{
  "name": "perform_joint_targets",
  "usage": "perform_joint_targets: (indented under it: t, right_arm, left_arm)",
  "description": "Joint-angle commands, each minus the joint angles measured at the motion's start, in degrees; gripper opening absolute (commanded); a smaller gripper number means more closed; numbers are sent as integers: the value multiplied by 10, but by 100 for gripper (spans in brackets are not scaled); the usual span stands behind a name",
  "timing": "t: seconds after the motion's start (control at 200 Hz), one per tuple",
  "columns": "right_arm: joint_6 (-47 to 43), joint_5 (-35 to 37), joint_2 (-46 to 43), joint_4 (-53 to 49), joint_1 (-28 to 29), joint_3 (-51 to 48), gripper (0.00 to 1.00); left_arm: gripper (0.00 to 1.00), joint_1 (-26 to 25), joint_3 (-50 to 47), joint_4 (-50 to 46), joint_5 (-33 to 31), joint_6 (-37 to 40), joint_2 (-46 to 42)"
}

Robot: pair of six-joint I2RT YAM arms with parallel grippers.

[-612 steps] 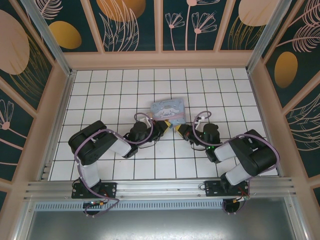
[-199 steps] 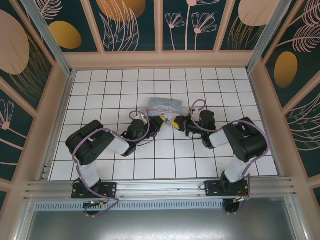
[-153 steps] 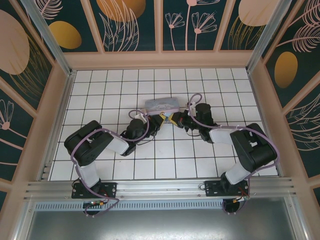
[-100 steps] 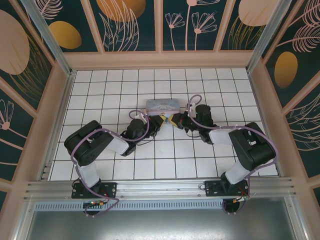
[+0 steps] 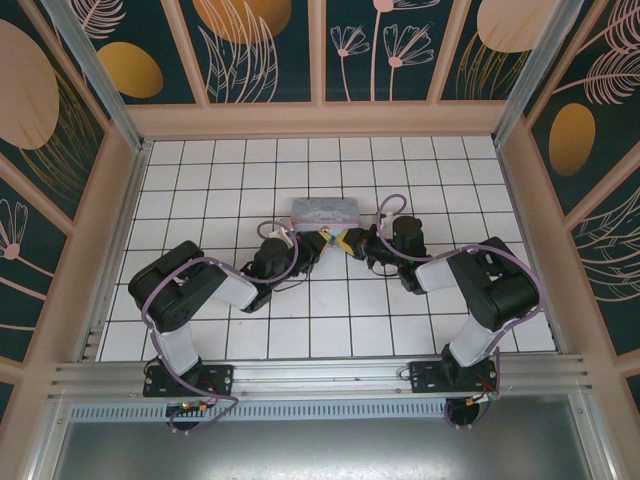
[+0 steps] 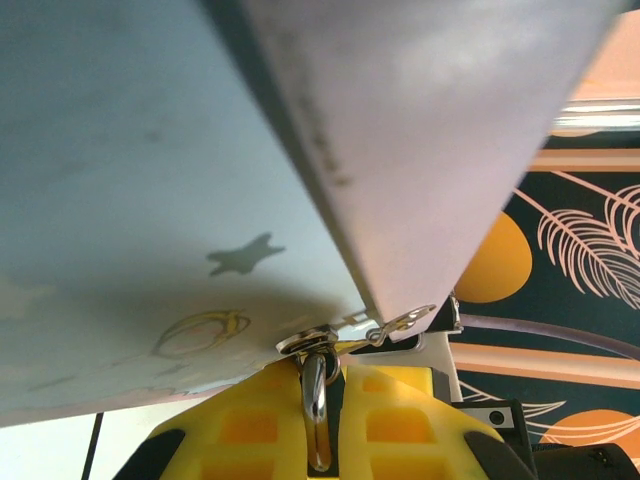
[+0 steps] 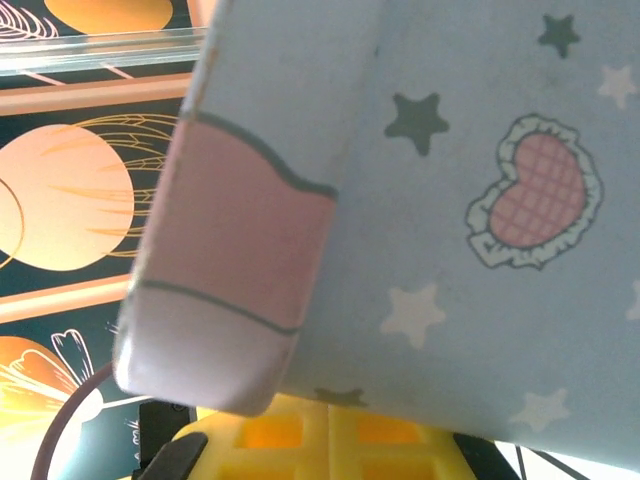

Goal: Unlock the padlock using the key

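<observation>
The padlock's silvery shackle [image 6: 315,400] is pinched between the yellow fingers [image 6: 240,425] of my left gripper [image 6: 320,378], which is shut on it. The padlock's body is hidden between the pads. The shackle hangs from the hasp [image 6: 308,338] of the pastel tin box [image 6: 150,190]. A thin metal piece with a looped end [image 6: 405,322] pokes out beside the hasp; I cannot tell whether it is the key. My right gripper [image 7: 328,408] sits shut right under the box [image 7: 470,200], its tips hidden. From above, both grippers [image 5: 318,243] [image 5: 350,243] meet at the box's [image 5: 322,211] near side.
The box stands tipped on edge in the middle of the white tiled floor [image 5: 200,190]. Patterned walls [image 5: 320,50] enclose the floor on three sides, and the metal rail [image 5: 320,378] with both arm bases runs along the near edge.
The box, lying face up three seconds ago, now stands on edge and a little farther back. Both grippers followed it. The right arm's elbow swung outward and came back in.
</observation>
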Motion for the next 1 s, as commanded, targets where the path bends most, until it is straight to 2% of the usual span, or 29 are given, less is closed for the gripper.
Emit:
perform_joint_targets:
  t: [0.0, 0.285, 0.395, 0.545, 0.781, 0.996]
  right_arm:
    - [1, -6, -11, 79, 17, 3, 17]
    - [-12, -6, -51, 68, 4, -51, 69]
    - [-33, -13, -67, 36, 3, -68, 81]
    - [-86, -18, -99, -47, 1, -90, 90]
    - [-149, -1, -167, -171, -8, -118, 93]
    - [-265, 78, -274, -389, -11, -73, 92]
  left_arm:
    - [0, -37, -5, 27, 64, -2, 1]
    - [0, -38, -13, 13, 28, -4, 8]
    - [0, -38, -11, 9, 22, 1, 13]
    - [0, -37, -5, 10, 22, 4, 18]
    - [0, -35, 7, -10, 21, 15, 15]
    - [0, -31, 24, -81, 30, 49, -17]
